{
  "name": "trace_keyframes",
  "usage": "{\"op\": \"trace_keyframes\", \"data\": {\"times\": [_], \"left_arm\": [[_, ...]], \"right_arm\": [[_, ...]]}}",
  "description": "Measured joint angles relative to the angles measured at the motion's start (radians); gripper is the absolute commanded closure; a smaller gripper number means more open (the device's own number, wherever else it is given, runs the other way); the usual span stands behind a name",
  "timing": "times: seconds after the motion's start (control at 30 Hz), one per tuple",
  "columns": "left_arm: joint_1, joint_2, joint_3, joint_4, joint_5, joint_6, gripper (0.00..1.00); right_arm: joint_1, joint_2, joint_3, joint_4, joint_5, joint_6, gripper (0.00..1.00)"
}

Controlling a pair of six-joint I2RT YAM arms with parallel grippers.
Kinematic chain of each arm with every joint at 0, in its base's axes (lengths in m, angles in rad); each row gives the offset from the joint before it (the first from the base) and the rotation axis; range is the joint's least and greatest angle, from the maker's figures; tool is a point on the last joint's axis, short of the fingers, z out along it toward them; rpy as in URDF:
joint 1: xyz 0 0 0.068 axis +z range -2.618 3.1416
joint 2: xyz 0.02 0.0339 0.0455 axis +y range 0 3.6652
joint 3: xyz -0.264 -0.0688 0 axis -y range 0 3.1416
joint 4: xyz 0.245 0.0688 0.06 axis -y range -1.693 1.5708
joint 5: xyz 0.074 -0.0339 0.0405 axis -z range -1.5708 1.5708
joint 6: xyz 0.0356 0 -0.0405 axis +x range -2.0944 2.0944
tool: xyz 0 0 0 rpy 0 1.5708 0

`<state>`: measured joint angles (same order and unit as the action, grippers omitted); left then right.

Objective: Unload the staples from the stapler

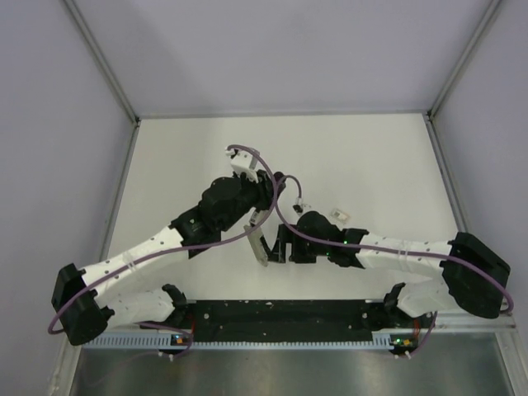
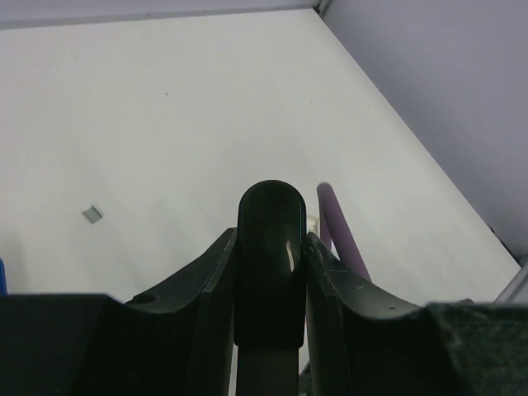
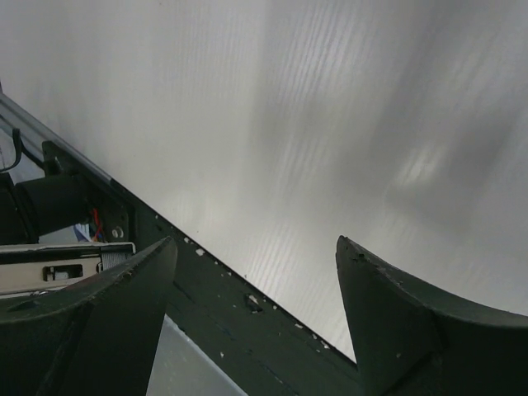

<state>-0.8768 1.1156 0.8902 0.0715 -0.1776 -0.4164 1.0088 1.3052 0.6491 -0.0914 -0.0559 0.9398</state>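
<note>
Stapler (image 1: 259, 238) shows in the overhead view as a slim grey and dark bar near the middle of the table (image 1: 371, 157), a little toward 6 o'clock from centre, its length running roughly from 12 to 6 o'clock. It is lifted off the surface. The left pincer (image 1: 260, 219) comes at it from about 11 o'clock and has hold of it. In the left wrist view the stapler's (image 2: 271, 264) dark rounded end sits squeezed between the two fingers (image 2: 216, 280), which press against both its sides, the left pincer (image 2: 271, 239) being partly closed around it. A purple cable (image 2: 337, 227) runs just past the stapler at its 3 o'clock. A small grey scrap (image 2: 92, 214) lies alone on the table toward 2 o'clock, well apart. The right pincer (image 1: 280, 242) is just beside the stapler at 3 o'clock. In its own view the right pincer (image 3: 256, 243) is spread wide with nothing between the fingers (image 3: 396, 313).
</note>
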Motion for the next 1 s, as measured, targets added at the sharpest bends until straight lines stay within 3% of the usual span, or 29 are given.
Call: {"op": "trace_keyframes", "data": {"times": [0.47,1.0], "left_arm": [[0.004,0.042,-0.018,0.117,-0.16,-0.002,1.0],[0.002,0.232,0.003,0.163,-0.241,0.022,1.0]], "right_arm": [[0.043,0.117,0.068,0.059,-0.05,0.022,0.21],[0.049,0.145,0.08,0.043,-0.067,0.011,0.21]]}}
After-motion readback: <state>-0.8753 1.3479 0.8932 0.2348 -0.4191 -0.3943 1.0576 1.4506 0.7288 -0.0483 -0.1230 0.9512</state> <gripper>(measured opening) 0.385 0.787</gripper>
